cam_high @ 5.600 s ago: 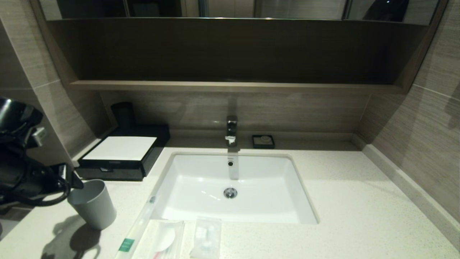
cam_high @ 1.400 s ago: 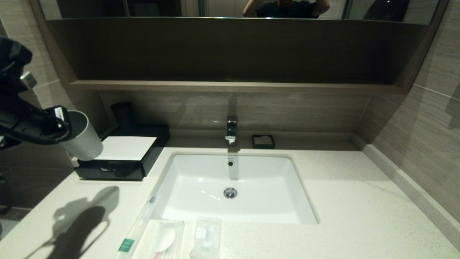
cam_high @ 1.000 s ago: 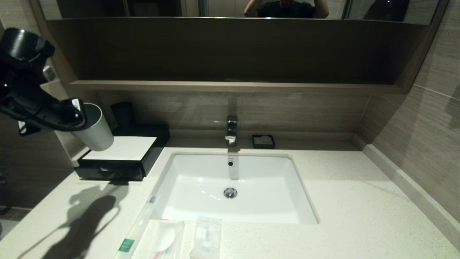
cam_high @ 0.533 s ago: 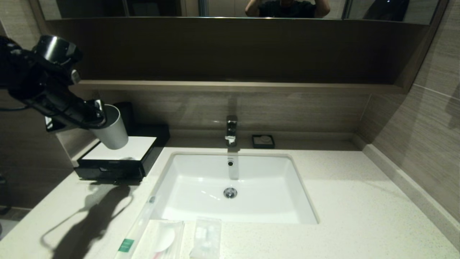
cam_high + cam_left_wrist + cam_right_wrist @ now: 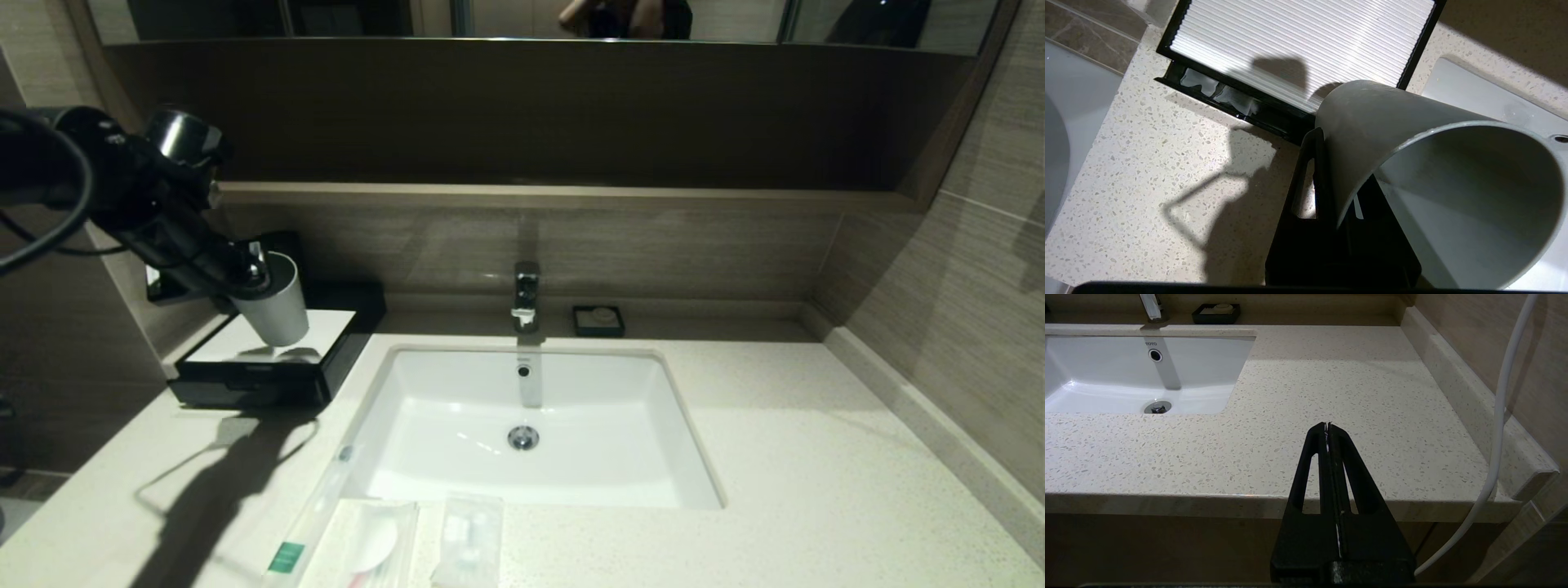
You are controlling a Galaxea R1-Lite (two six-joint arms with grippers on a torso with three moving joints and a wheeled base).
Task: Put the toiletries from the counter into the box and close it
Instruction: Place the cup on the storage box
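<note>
The left claw is clamped on the rim of the grey plastic cup, one finger inside and one outside the wall. It holds the cup tilted just above the white top panel of the black box at the far left of the worktop. In the left wrist view the box's front drawer is pulled slightly out, with clear wrapping showing in the gap. The cup is no toiletry, so the step in hand looks like clearing it out of the way. To do that well, the cup should be brought upright before release and set squarely on the flat panel, away from the front edge. That way it neither tips nor blocks the drawer.

Toward the middle, at the near edge of the worktop in front of the white sink basin, lie the toiletries, well apart from the box. They are a long thin packet with a green label, a flat packet with a round white content, and a second small flat packet beside it. None is in the box yet.

On the right, the right claw hangs parked off the worktop's front edge, its fingers pressed together on nothing
</note>
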